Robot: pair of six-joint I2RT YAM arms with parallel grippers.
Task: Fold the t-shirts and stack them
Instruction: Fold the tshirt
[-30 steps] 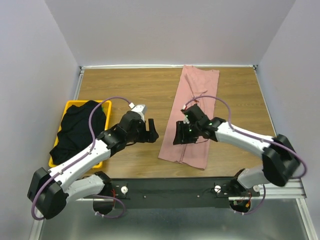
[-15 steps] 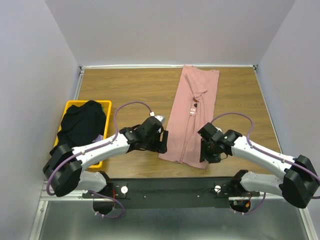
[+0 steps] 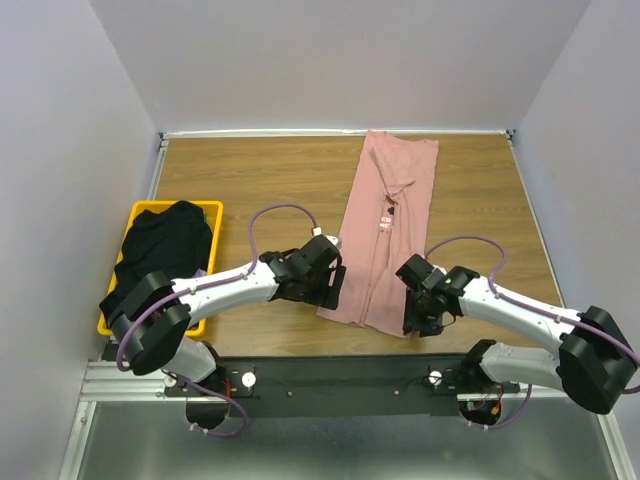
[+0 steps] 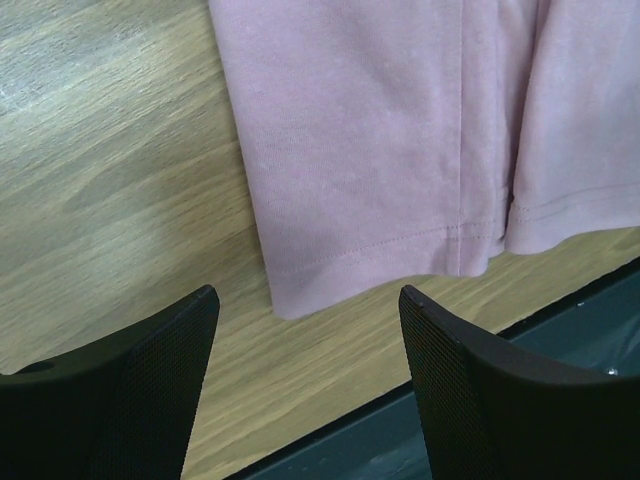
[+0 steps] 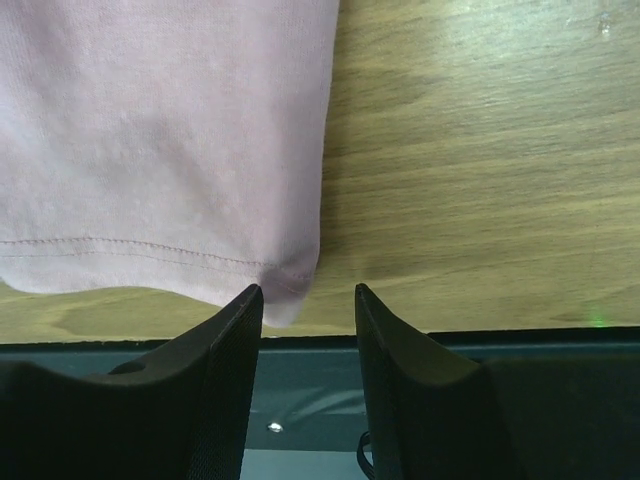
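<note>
Change, left arm: 1 second ago the left gripper [image 3: 325,285] hung over bare wood between the yellow basket [image 3: 212,209] and the pink t-shirt [image 3: 400,175]. It has since swung in to the shirt's near-left hem corner.
Change, right arm: 1 second ago the right gripper [image 3: 420,318] sat over the middle of the pink strip. It has drawn back to the near-right hem corner.
Pink t-shirt: unmoved. It lies as 1 long narrow strip, sides already folded in, running from the far edge of the table [image 3: 260,180] to just short of the near edge.
Left tool: jaws spread wide with nothing between them. In the left wrist view the hem corner [image 4: 290,300] lies flat on the wood below the gap.
Right tool: jaws apart but narrower. In the right wrist view the hem corner [image 5: 290,290] sits right at the gap, not yet pinched.
Meaning for the task: both arms look set to take the 2 near corners and carry the hem toward the collar, which would be the crosswise fold.
Black t-shirt [image 3: 165,250]: bunched in the basket at the left, not folded.
Surface: brown wood-grain tabletop, with a metal rail [image 3: 350,378] along its near edge.
Room: plain pale grey walls [image 3: 350,60] close in 3 sides.
</note>
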